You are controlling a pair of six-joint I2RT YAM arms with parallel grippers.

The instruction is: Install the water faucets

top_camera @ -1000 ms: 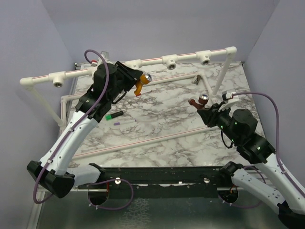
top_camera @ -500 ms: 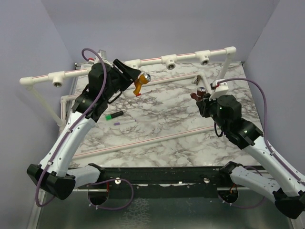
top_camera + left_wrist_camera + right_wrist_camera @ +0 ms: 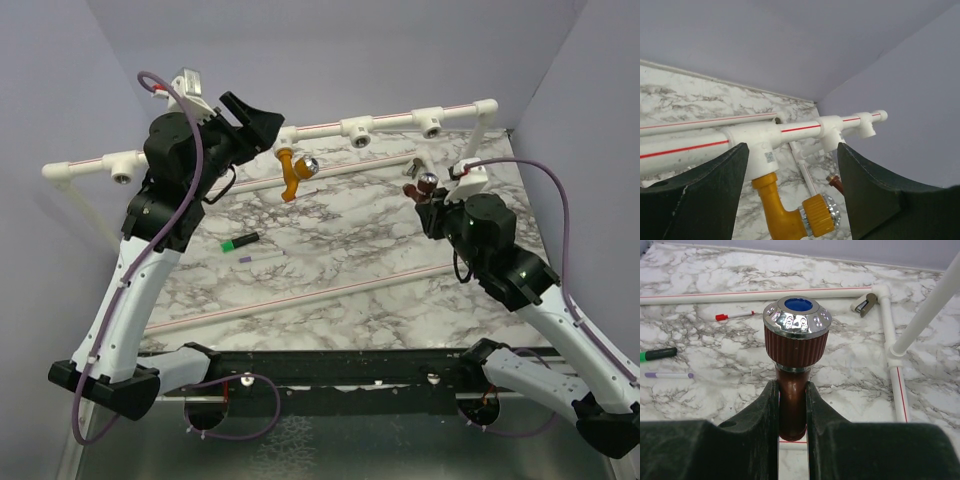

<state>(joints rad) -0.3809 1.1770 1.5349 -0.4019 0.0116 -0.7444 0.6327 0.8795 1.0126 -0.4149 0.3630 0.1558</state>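
Left wrist view.

LEFT ARM: (a) My left gripper [image 3: 792, 150] stands wide, its two dark fingers [image 3: 700, 195] well apart and holding nothing. (b) The orange-yellow faucet [image 3: 782, 212] hangs ahead of my fingertips, in the gap between them, touching neither. Its stem sits in a white T-fitting [image 3: 760, 145] of the red-striped pipe rail [image 3: 680, 152], and its silver knob lies toward my right finger. What shows on your side?

RIGHT ARM: Right wrist view. (c) My right gripper [image 3: 791, 405] is closed on the stem of the reddish-brown faucet [image 3: 795, 347], one finger pressing each side. (d) Its ribbed knob, capped in silver with a blue centre, stands just beyond my fingertips. (e) Farther beyond, on the marble table [image 3: 850, 365], lies a red marker [image 3: 735, 316]. Off to my left lie a green marker [image 3: 657, 354] and a purple pen [image 3: 669, 375].
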